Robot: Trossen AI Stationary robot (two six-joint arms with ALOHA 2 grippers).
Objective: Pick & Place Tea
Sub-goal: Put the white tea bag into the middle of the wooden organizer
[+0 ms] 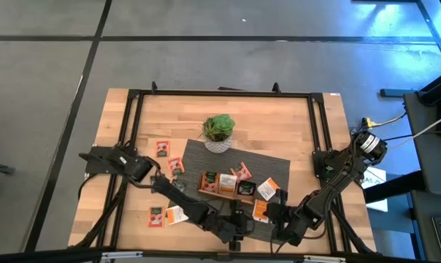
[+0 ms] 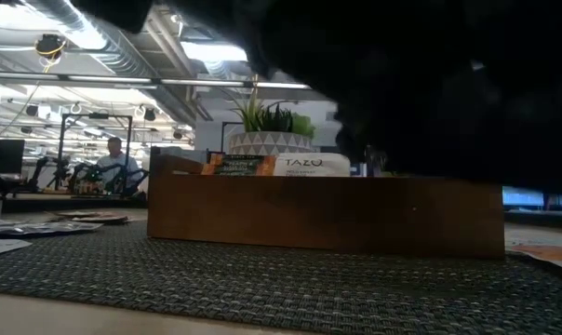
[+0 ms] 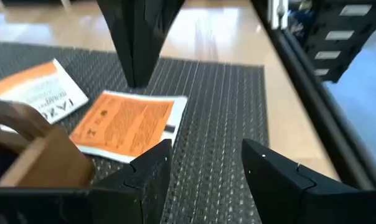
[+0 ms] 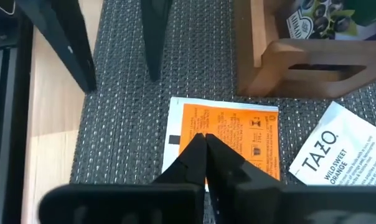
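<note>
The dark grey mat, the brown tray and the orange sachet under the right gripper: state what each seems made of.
Dark grey mat: looks like woven vinyl or similar fibre, matte; a ribbed weave shows.
Brown tray: wood, smooth satin finish; grain and rounded edges show.
Orange sachet: probably printed paper or foil-lined paper, slightly glossy; flat with a white border.
The shut right gripper is at the sachet.

Both arms (image 1: 173, 191) are matt black and jointed, each pincer (image 4: 205, 152) ending in slim tapered fingers.
</note>
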